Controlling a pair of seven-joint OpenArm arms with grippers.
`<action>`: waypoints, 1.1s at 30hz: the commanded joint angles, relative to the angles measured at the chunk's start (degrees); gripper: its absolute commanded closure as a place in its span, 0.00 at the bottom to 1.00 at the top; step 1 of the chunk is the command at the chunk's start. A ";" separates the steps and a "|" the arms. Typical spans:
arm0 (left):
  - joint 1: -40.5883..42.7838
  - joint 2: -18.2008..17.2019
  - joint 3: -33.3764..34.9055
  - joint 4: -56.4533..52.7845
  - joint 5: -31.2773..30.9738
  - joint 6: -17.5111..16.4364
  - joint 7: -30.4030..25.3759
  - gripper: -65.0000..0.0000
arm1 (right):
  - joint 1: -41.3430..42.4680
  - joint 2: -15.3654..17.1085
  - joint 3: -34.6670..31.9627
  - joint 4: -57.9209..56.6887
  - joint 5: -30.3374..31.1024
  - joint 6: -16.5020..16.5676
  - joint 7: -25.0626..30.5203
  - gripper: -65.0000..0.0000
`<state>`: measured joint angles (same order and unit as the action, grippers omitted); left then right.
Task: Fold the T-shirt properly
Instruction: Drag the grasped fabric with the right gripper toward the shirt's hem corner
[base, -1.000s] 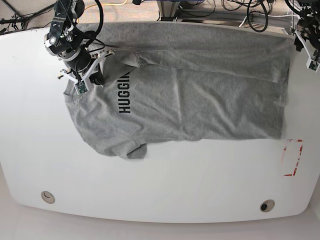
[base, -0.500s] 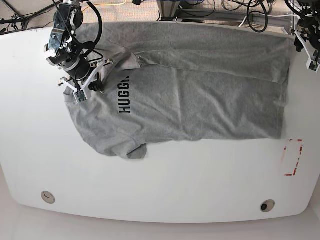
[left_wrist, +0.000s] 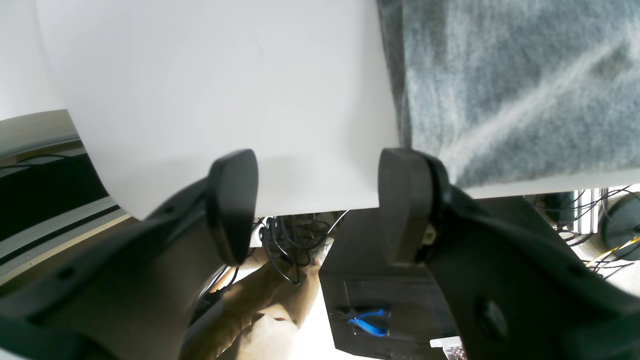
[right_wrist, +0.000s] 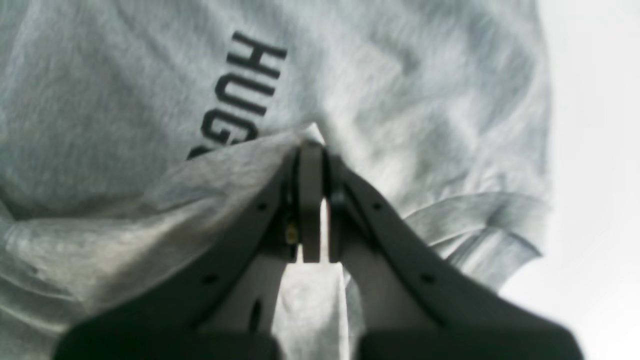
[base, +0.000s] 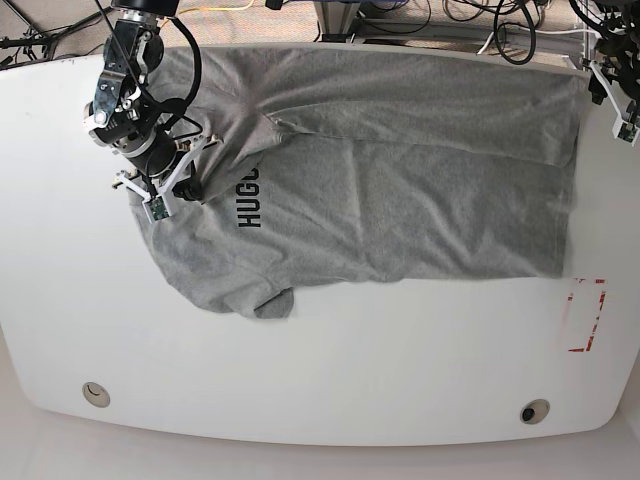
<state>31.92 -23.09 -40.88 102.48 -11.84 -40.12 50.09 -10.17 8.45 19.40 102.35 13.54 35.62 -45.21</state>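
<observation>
Nearest you in base view: bare white table (base: 300, 380), w/ a red-outlined marker patch (base: 586, 315) at its edge on the left-arm side, untouched.

Then the T-shirt (base: 400, 200), spread across the table's middle and far half, collar end toward the right arm, hem toward the left arm.

What's changed: over the last sec the right gripper (base: 185, 185) has dragged its pinch of cloth across the chest print. You read "HUGGIN" before, then "HUGGI", now only "HUG". So the far-side sleeve/shoulder flap is coming over the front; I'd judge that as the first lengthwise fold under way, flap not yet laid flat.

Right wrist view confirms it: right gripper (right_wrist: 312, 150) jaws pressed tight together on a thin fold of the grey fabric, flap tented over the lettering (right_wrist: 240, 95).

Farthest: left gripper (left_wrist: 320, 200), parked off the far table corner by the hem, hasn't moved; fingers well apart, nothing between them.

Containers: none on the table. Only a black box (left_wrist: 380, 305) on the floor below the left wrist cam; blue-handled pliers (left_wrist: 367, 320) lie in it.
</observation>
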 joint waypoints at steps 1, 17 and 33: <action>0.21 -1.04 -0.48 0.78 -0.08 0.12 -0.46 0.45 | 1.43 0.48 0.07 -0.59 0.57 0.12 0.95 1.00; 0.21 -1.04 -0.48 0.78 -0.08 0.12 -0.46 0.45 | 2.13 0.39 -5.73 -1.91 0.57 -0.14 1.04 1.00; 0.21 -1.04 -0.48 0.78 -0.08 0.12 -0.46 0.45 | 4.15 0.65 -6.26 -2.35 0.48 -0.32 1.04 0.83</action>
<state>31.92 -23.09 -40.86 102.48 -11.81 -40.14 50.09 -6.79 8.27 12.78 99.15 13.37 35.38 -45.39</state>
